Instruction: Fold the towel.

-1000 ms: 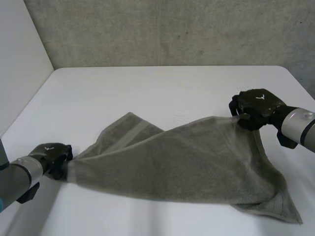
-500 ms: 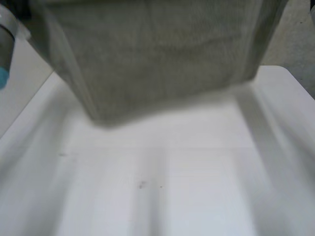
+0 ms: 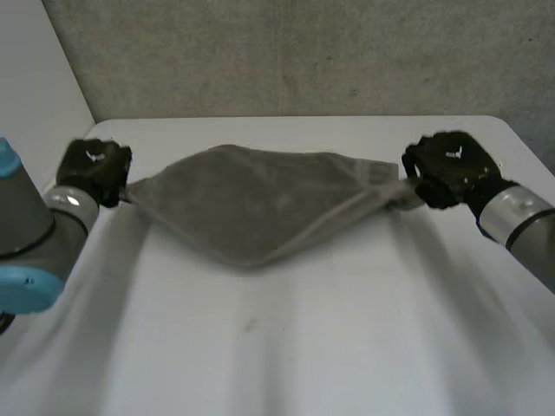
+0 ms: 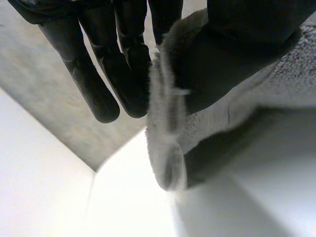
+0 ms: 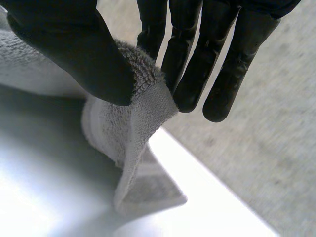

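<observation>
above the table (image 3: 277, 347) now, towel (image 3: 251, 204) taut, corners pinched by left robot hand (image 3: 94, 169) and right robot hand (image 3: 447, 166)

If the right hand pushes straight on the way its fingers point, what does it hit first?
Apart from the towel corner it pinches, nothing close: past the right hand lies the far edge of the table, then the grey wall. Probably the wall first, though depth is unclear.
</observation>
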